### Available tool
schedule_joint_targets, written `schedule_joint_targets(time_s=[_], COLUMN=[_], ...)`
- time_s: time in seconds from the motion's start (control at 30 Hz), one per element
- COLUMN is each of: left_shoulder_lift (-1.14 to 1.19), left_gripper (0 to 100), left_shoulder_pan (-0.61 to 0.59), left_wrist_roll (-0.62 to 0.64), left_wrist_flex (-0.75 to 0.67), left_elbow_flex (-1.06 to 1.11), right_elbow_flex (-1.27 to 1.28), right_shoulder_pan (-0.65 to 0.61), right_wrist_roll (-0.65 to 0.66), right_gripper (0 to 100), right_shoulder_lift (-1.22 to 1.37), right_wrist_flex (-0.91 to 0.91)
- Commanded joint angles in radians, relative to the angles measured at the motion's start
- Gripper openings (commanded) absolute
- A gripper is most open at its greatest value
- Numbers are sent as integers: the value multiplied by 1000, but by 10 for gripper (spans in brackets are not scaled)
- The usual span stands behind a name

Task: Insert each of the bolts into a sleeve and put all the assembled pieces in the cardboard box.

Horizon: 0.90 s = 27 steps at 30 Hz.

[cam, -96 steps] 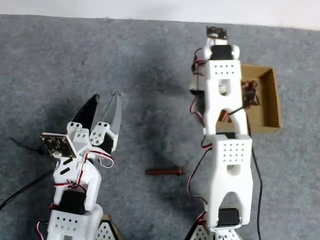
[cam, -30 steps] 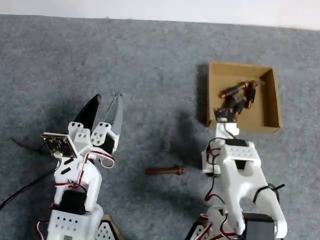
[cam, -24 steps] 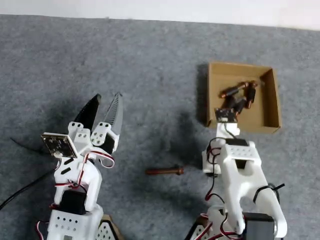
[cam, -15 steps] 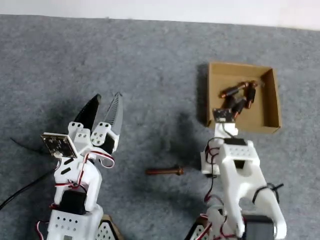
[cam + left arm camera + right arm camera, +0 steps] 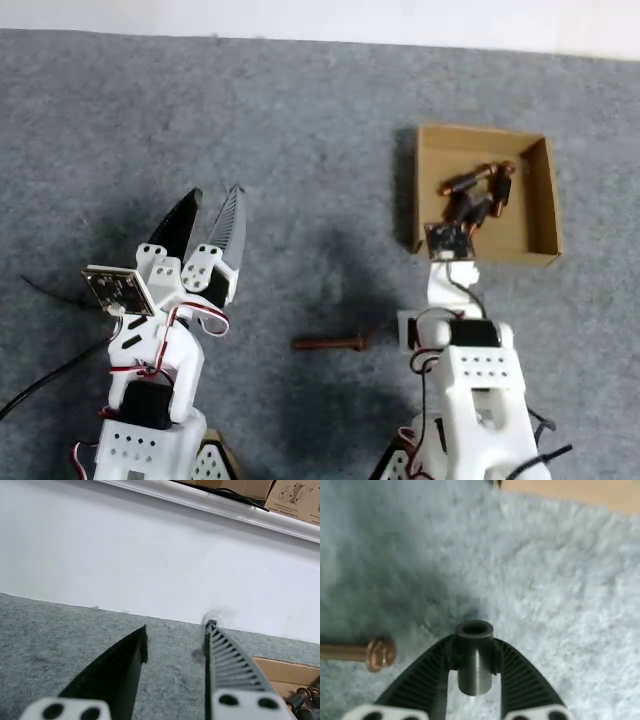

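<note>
The right fingers [image 5: 436, 667] are clamped on a sleeve [image 5: 475, 675] — a short, dark grey tube with a round hole at its top end. It stands upright between the two black ribbed fingers, over the grey carpet of the tabletop [image 5: 560, 580]. I cannot tell if its bottom end touches the carpet.

Just beside the sleeve a bolt [image 5: 355, 652] lies flat on the tabletop. It is coppery brown, with a long thin stem and a wider head. The head points towards the sleeve but does not touch it.

In the high view the bolt [image 5: 330, 343] lies between the two arms, nearer to the right arm [image 5: 475, 375]. The cardboard box [image 5: 525, 228] sits on the tabletop past the right arm, well apart from the bolt. Inside it are some assembled pieces [image 5: 478, 195] — brown bolts stuck into dark sleeves, lying in a small heap.

The left fingers [image 5: 178, 222] are apart. One is black and one is pale grey with ribs. They sit at the near left of the tabletop, well apart from the bolt and the box, and point away across the carpet. In the left wrist view they face a white wall [image 5: 150, 555], and a corner of the cardboard box [image 5: 280, 669] shows past the grey finger.
</note>
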Motion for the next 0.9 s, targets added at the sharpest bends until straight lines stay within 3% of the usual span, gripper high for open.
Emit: schedule_joint_targets(time_s=[0.0,0.07,0.23,0.3,0.47,0.6,0.87], left_shoulder_lift=[-13,-13,-13,-12,-12,-12,-10], left_gripper=[182,182,183,182,182,182,182], left_shoulder_pan=[13,13,64,104,202,214,259], left_wrist_roll=[-9,-9,-18,-94,-245,-247,-249], left_wrist_flex=[-17,-17,-15,0,58,81,296], left_elbow_flex=[21,21,21,21,21,10,-124], right_elbow_flex=[-15,-7,27,67,185,211,213], right_shoulder_pan=[-2,4,199,254,269,274,274], right_wrist_roll=[-66,-158,-172,-172,-172,-172,-172], right_gripper=[5,5,5,5,5,5,5], right_shoulder_lift=[-65,-90,-165,-194,-263,-317,-361], right_wrist_flex=[-59,-125,-166,-220,-286,-286,-286])
